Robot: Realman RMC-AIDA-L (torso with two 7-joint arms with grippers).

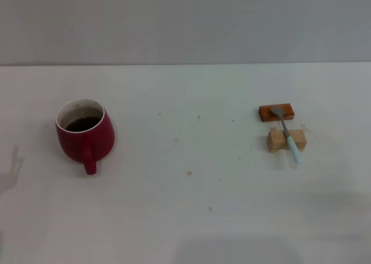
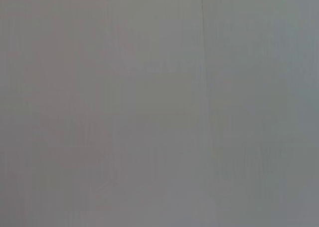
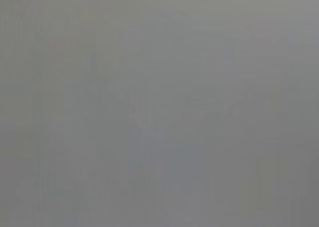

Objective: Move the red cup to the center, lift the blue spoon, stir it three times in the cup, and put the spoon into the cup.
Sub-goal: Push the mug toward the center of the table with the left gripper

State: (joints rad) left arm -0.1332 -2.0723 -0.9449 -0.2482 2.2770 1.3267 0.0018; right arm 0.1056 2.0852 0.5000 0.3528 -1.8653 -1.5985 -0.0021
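Tools unseen; white table (image 1: 185, 217), grey wall (image 1: 185, 20)

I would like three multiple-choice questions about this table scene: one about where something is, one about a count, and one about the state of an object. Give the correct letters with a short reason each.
1. Where is the red cup on the table?
A. on the robot's left side
B. in the center
C. beside the spoon

2. How many wooden blocks support the blue spoon?
A. one
B. two
C. three

3. What is the state of the cup?
A. tipped over
B. upright and empty
C. upright with dark liquid inside

Answers:
1. A: in the head view the cup stands far on the left, away from the spoon on the right.
2. B: the spoon lies across an orange-brown block and a tan block.
3. C: the opening faces up and a dark surface shows inside the white rim.

Neither gripper is in view.
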